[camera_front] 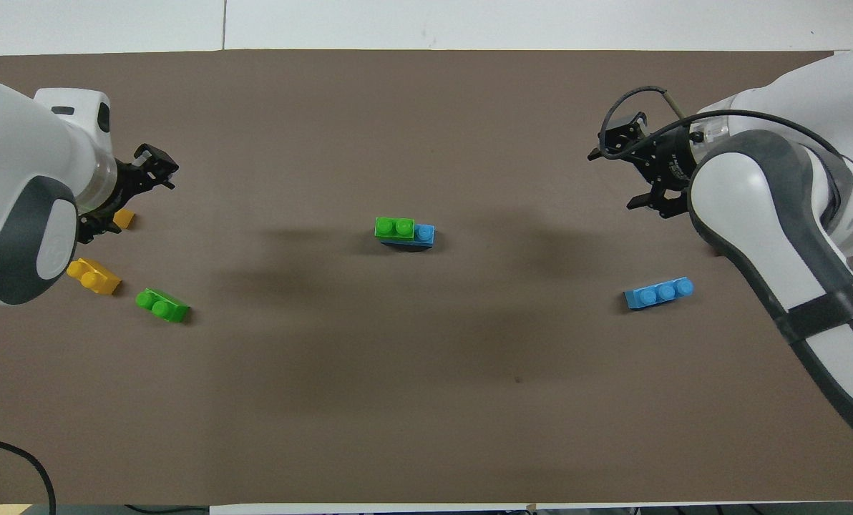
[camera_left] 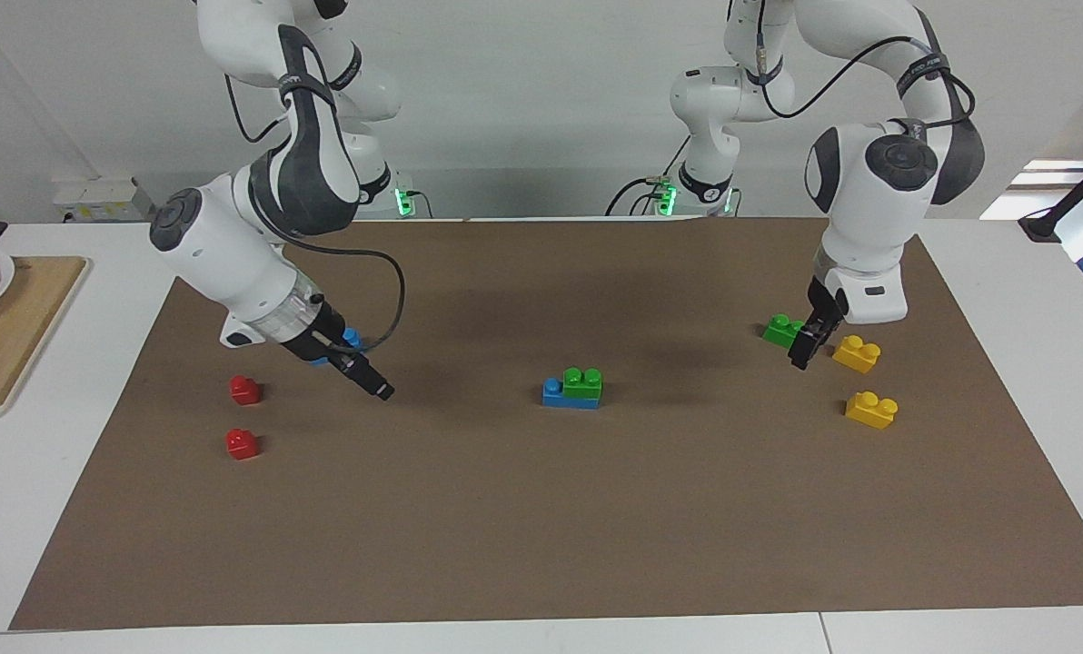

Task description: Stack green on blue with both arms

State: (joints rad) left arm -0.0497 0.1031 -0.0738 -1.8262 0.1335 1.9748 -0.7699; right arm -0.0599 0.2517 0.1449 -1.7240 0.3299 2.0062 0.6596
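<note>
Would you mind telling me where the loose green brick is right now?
The loose green brick lies on the brown mat toward the left arm's end of the table, beside the left hand and slightly nearer the robots than the two yellow bricks.

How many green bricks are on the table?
2. One green brick sits stacked on a blue brick in the middle of the brown mat. The other green brick lies alone toward the left arm's end, beside the yellow bricks. No others show.
</note>
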